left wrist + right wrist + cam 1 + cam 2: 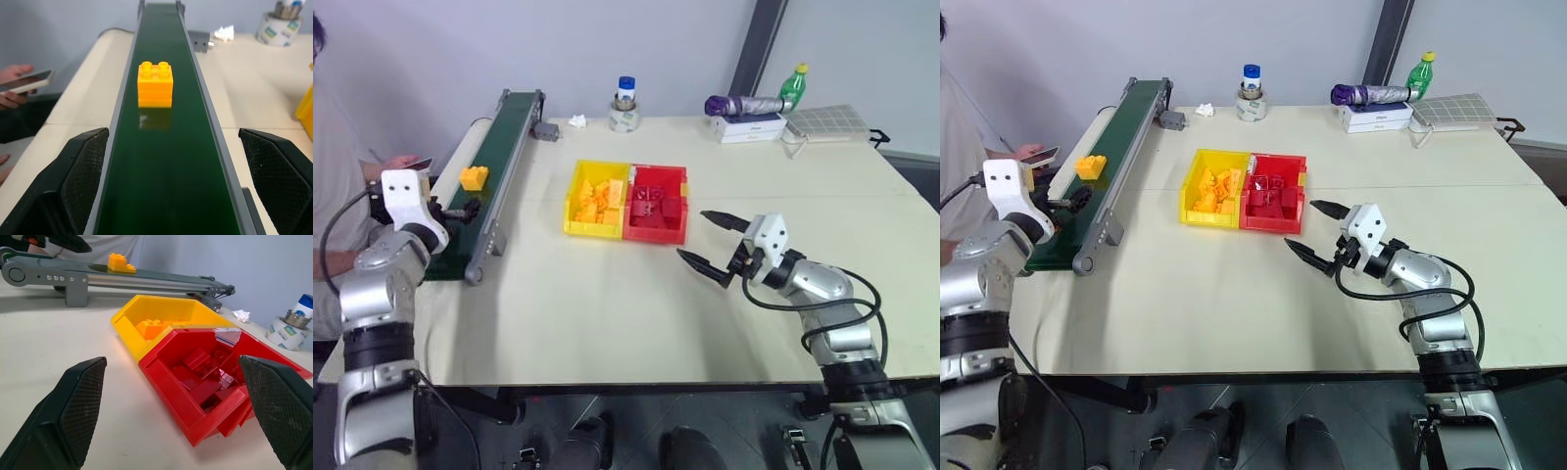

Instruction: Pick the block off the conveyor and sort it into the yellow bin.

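The orange-yellow studded block [474, 177] rides on the dark green belt of the conveyor [505, 137], toward its near end. My left gripper [460, 210] hovers low over that near end, just short of the block. In the left wrist view its fingers [80, 181] stand open, straddling the belt, with the block [155, 84] ahead between them. The yellow bin [572, 202] sits mid-table holding a heap of yellow bricks, joined to a red bin [683, 208] of red bricks. My right gripper [707, 241] is open and empty, above the table right of the red bin.
A person sits at the left past the conveyor, holding a phone [27, 81]. Along the table's far edge stand a tape roll with a bottle [626, 106], crumpled paper [577, 120], a purple umbrella on a white box [747, 116], a green bottle [793, 86] and a white grid tray [827, 119].
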Available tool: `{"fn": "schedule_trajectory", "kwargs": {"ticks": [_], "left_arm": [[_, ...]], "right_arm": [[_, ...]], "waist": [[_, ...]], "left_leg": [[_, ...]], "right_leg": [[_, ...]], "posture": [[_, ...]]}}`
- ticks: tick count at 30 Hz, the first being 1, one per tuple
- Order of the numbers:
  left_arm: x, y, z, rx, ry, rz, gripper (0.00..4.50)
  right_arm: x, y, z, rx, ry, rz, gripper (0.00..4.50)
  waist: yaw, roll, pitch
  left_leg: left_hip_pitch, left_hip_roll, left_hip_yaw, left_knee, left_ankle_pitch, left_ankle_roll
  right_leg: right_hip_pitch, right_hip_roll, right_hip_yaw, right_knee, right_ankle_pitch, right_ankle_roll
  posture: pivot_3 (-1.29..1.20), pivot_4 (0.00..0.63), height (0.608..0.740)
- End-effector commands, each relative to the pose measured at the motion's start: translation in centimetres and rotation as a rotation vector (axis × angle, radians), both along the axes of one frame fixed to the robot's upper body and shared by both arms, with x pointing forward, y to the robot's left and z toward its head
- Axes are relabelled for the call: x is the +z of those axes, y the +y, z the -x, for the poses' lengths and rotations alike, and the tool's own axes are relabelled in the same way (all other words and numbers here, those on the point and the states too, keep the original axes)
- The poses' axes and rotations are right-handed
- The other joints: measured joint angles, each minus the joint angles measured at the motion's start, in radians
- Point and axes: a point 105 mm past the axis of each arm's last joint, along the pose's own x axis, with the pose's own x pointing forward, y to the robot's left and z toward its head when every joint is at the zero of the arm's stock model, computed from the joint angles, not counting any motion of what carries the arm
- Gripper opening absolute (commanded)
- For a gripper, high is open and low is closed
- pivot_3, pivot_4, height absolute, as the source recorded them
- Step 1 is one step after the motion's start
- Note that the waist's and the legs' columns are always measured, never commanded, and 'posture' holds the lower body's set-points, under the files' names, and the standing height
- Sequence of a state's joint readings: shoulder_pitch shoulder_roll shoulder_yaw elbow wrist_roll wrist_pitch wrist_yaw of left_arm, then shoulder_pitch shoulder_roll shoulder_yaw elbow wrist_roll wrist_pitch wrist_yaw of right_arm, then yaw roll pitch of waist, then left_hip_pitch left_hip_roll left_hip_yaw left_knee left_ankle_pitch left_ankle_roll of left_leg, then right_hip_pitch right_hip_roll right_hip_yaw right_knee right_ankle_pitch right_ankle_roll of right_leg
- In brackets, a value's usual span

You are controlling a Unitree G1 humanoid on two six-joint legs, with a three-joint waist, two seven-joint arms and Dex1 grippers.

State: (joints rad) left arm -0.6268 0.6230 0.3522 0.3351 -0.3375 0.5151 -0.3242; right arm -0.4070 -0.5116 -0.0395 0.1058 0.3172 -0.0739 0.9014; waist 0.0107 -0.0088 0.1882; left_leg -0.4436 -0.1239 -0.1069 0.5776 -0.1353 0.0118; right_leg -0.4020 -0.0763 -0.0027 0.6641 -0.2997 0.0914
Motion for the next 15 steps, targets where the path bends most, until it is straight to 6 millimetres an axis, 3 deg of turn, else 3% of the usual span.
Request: {"fn": "schedule_trajectory", "kwargs": {"ticks": [1,13,15], "left_arm": [[1.3,0.6,-0.6,0.02,-0.018,-0.033,4.48],[0.9,0.2,-2.6,0.038,0.014,-0.031,4.48],[0.4,0.2,-2.6,0.043,0.036,-0.035,3.94]], "right_arm": [[1.4,0.3,0.4,0.004,-0.063,-0.005,4.5],[1.5,0.1,0.5,-0.011,-0.068,-0.013,4.5],[1.5,0.1,0.5,-0.013,-0.069,-0.014,4.5]], "waist": [[0.0,0.0,0.0],[0.0,0.0,0.0],[-0.001,0.0,0.0]], "left_leg": [[0.0,0.0,0.0,0.0,0.0,0.0],[0.0,0.0,0.0,0.0,0.0,0.0],[0.0,0.0,0.0,0.0,0.0,0.0]], "right_leg": [[0.0,0.0,0.0,0.0,0.0,0.0],[0.0,0.0,0.0,0.001,0.0,0.001],[0.0,0.0,0.0,0.001,0.001,0.001]], "posture": [[0.0,0.15,0.74],[0.0,0.15,0.74],[0.0,0.15,0.74]]}}
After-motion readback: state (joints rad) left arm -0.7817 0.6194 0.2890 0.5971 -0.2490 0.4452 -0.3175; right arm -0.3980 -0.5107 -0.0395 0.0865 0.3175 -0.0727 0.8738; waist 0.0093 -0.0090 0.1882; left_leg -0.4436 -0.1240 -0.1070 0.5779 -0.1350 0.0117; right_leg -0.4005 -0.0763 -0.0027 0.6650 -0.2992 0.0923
